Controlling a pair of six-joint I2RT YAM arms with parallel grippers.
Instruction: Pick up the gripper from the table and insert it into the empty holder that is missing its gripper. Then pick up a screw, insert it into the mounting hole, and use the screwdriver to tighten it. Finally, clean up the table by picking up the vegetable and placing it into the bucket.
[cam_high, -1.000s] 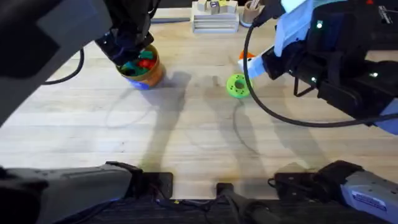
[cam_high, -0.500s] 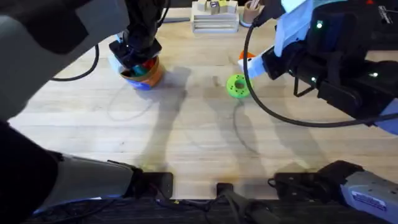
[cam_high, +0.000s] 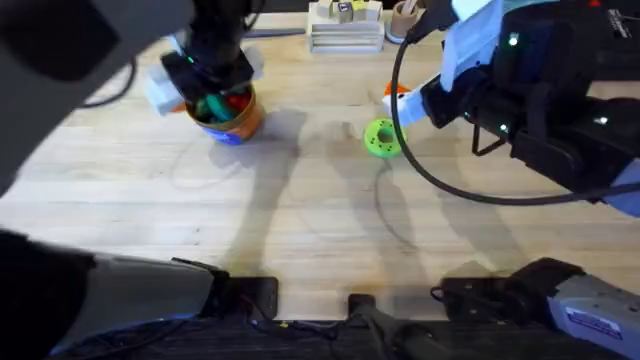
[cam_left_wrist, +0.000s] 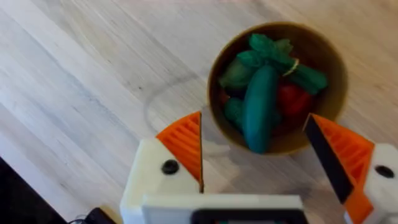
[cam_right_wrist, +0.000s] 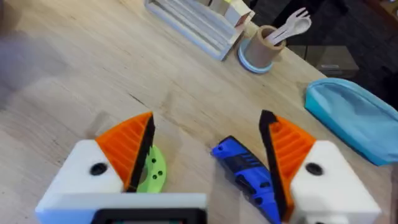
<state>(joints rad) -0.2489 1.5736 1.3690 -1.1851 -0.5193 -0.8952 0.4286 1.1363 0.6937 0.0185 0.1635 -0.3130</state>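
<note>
The dark green vegetable (cam_left_wrist: 260, 111) lies inside the orange-yellow bucket (cam_left_wrist: 336, 74) on top of lighter green and red toys. My left gripper (cam_left_wrist: 261, 158) hovers open just above the bucket (cam_high: 240, 118), with nothing between its orange pads. In the overhead view the left gripper (cam_high: 207, 80) sits over the bucket at the table's far left. The blue screwdriver (cam_right_wrist: 245, 171) lies on the table between the open fingers of my right gripper (cam_right_wrist: 208, 152), apart from both pads. The loose gripper piece, an empty holder and the screw are out of view.
A bright green disc (cam_high: 381, 137) lies beside the right gripper (cam_high: 405, 105), and the disc (cam_right_wrist: 151, 171) is close to one finger. At the back stand a white rack (cam_right_wrist: 193, 25) and a cup of utensils (cam_right_wrist: 264, 46). A blue pouch (cam_right_wrist: 354, 118) lies far right.
The left arm has shifted and turned above the bucket, and its white fingers now show on either side of it. The right arm has not moved.
</note>
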